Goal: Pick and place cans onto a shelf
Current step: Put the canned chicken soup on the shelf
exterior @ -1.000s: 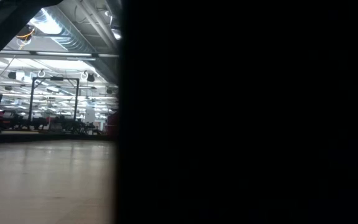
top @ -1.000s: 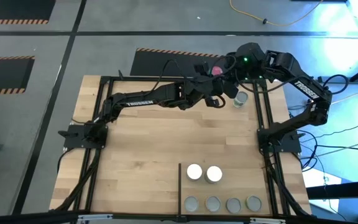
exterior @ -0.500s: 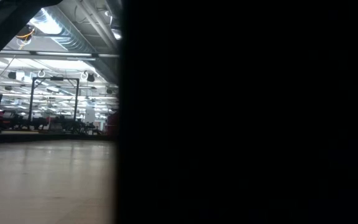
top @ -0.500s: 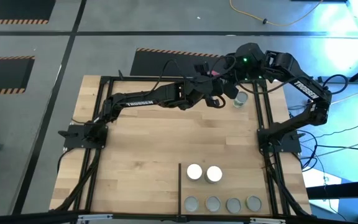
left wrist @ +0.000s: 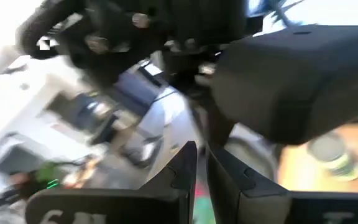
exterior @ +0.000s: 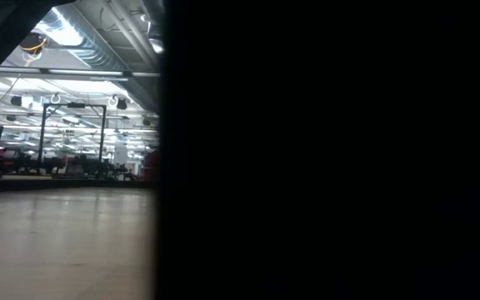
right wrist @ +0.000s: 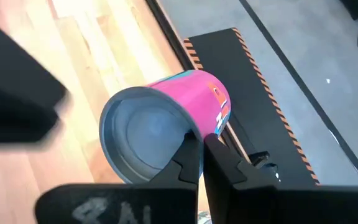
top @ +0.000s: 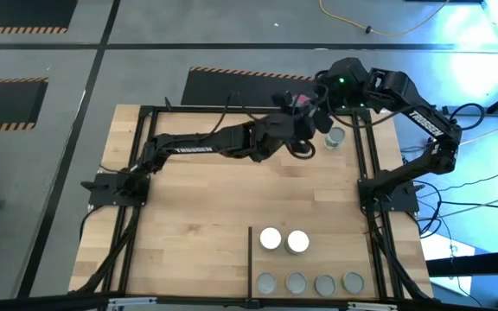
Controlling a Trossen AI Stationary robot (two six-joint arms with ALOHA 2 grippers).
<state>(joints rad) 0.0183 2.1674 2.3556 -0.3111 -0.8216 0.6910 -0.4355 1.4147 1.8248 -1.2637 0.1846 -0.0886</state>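
Both arms crowd the far right corner of the table, close to its back edge, leaving the wide middle of the wood bare. The right gripper has its fingers nearly together, pinched on the rim of a pink can; the can is tilted, its grey round end facing the wrist camera, its pink side printed with orange and blue marks. In the high view a sliver of pink shows between the two arm heads, just over the table's back edge. The left gripper reaches into the same corner, its fingers drawn almost closed with only a thin gap and nothing visible between them.

A green-sided can with a silver top stands upright just beside the right arm, near the black frame rail.

On the shelf, the near right section bounded by the thin black divider bar, two white-topped cans sit side by side, nearly touching. A row of four grey-topped cans lines the table's front edge.

The low view is mostly blocked by something dark.
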